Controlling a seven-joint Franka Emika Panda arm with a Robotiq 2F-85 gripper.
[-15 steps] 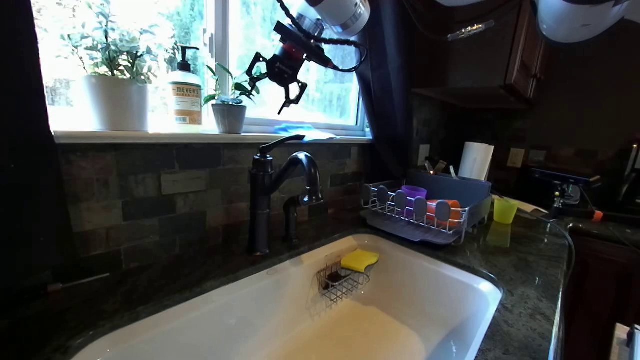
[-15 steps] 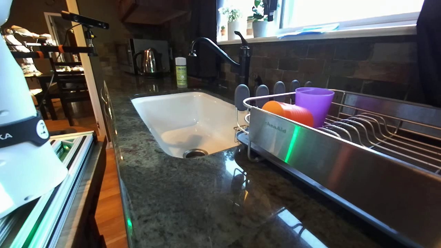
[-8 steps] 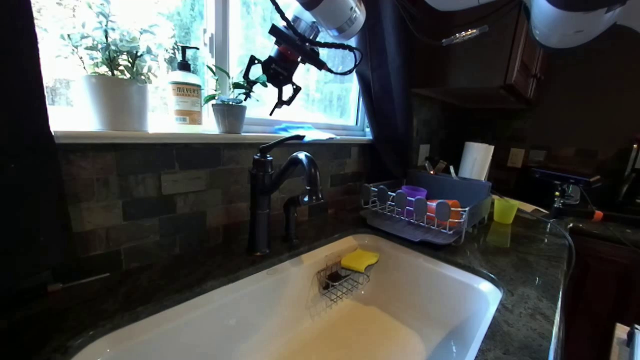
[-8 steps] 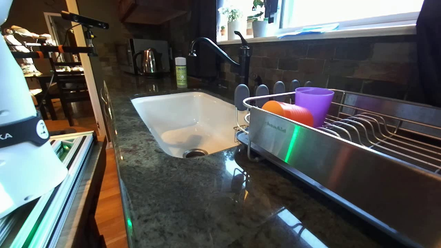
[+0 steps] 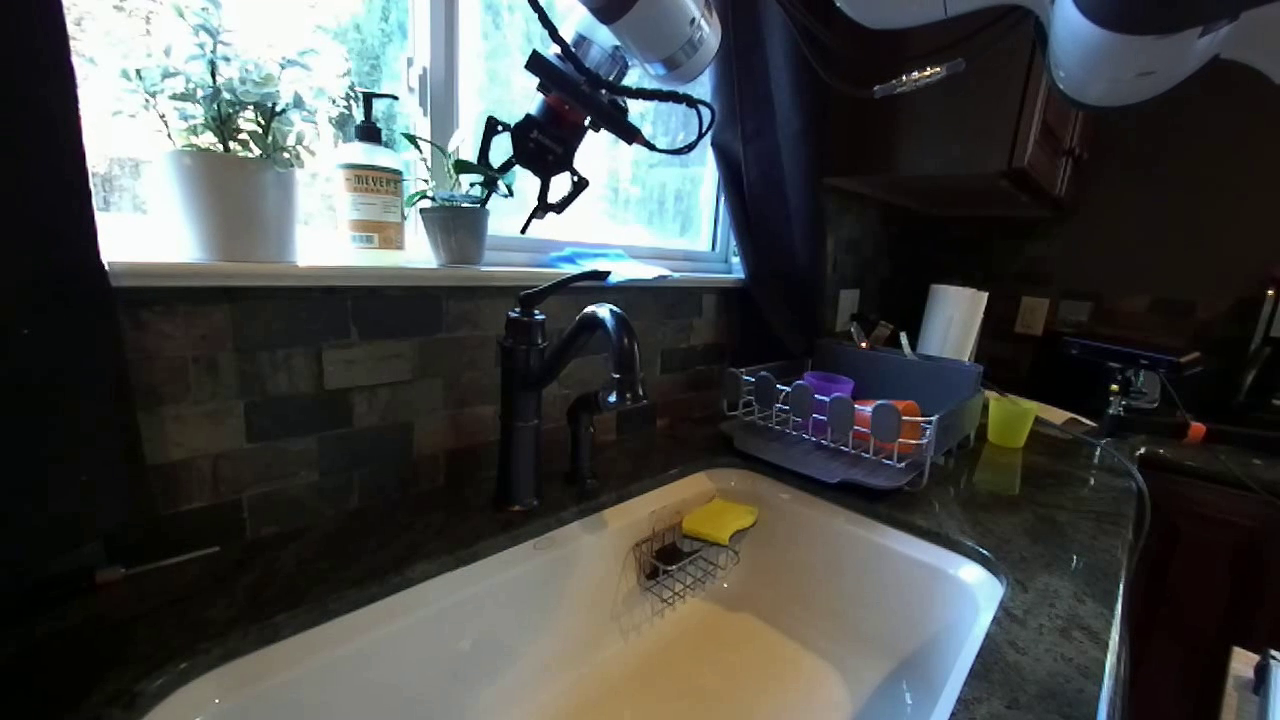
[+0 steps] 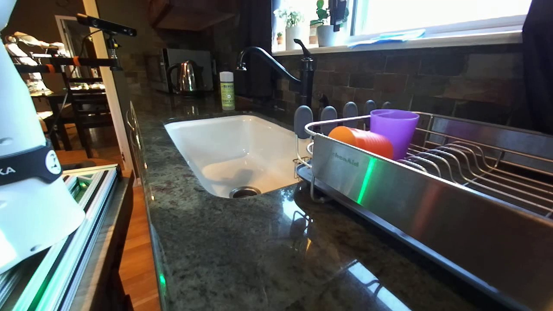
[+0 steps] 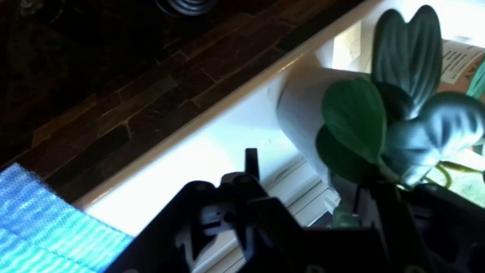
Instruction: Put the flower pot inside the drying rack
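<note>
The flower pot (image 5: pixel 457 236), small and grey-white with a few green leaves, stands on the window sill in both exterior views (image 6: pixel 325 37). In the wrist view the pot (image 7: pixel 305 104) is at upper right, its leaves (image 7: pixel 354 117) in front of it. My gripper (image 5: pixel 506 215) is open, just above and beside the pot. One finger is among the leaves, its tip partly hidden by them in the wrist view; the other fingertip (image 7: pixel 251 161) is apart from the pot over the sill. The drying rack (image 5: pixel 900 378) stands on the counter; its steel side (image 6: pixel 432 203) is near the camera in an exterior view.
A pump bottle (image 5: pixel 372 195) and a larger white pot (image 5: pixel 232 210) stand beside the flower pot. A blue cloth (image 5: pixel 610 264) lies on the sill. The black faucet (image 5: pixel 520 420) rises below, behind the sink (image 5: pixel 560 600). The rack holds purple (image 6: pixel 393 129) and orange (image 6: pixel 363 140) cups.
My gripper has moved left and slightly down toward the flower pot. The leaves have been pushed, and the pot has shifted slightly left on the sill.
</note>
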